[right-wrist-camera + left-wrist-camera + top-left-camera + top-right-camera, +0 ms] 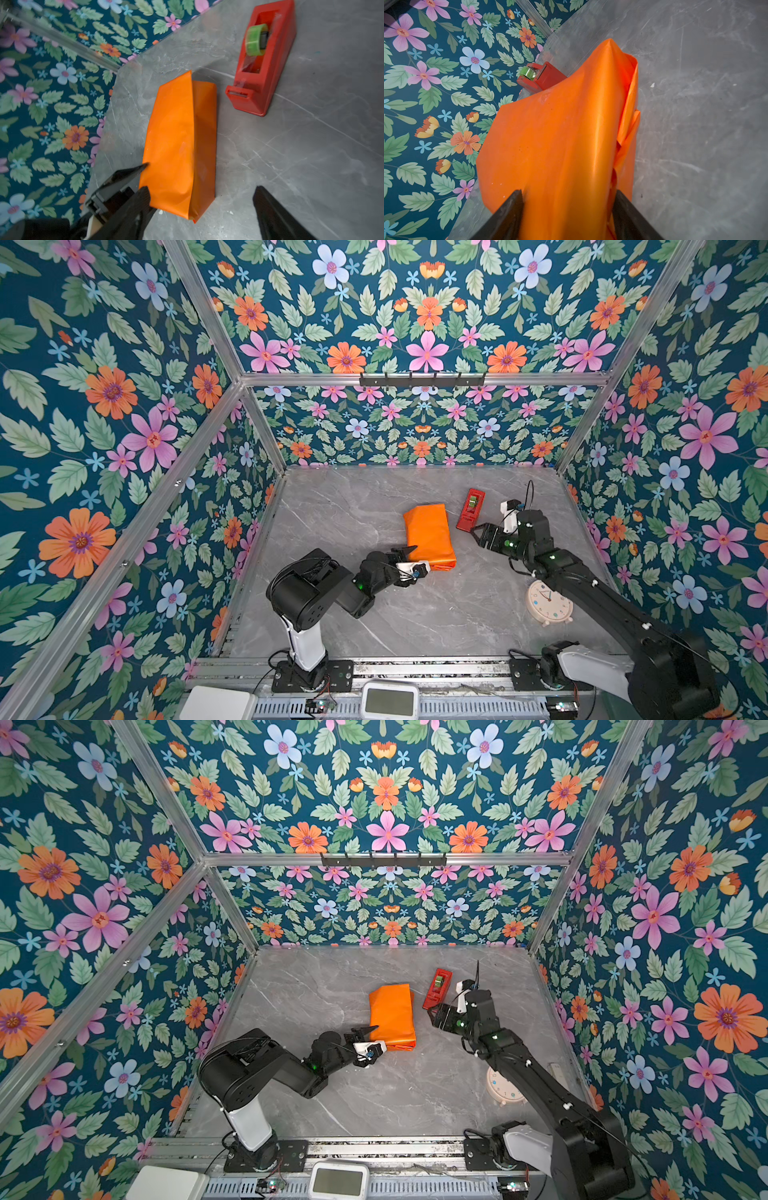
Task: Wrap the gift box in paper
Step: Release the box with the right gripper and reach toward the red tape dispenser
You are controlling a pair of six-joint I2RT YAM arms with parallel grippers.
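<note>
Orange paper lies mid-bench, wrapped into a parcel; left gripper clamps its near end, while right gripper hovers beside it, jaws apart.

Both arms are built of matte black housings with rounded joint blocks. The left arm has a white lower link above a black base plate bolted to an aluminium rail; the right arm has a like white shell at its base. Small green lights glow on the forearm joints. Thin black cables loop beside the links, with small white clips. Each wrist carries a white camera mount. The fingers are black, tapered wedges.
</note>
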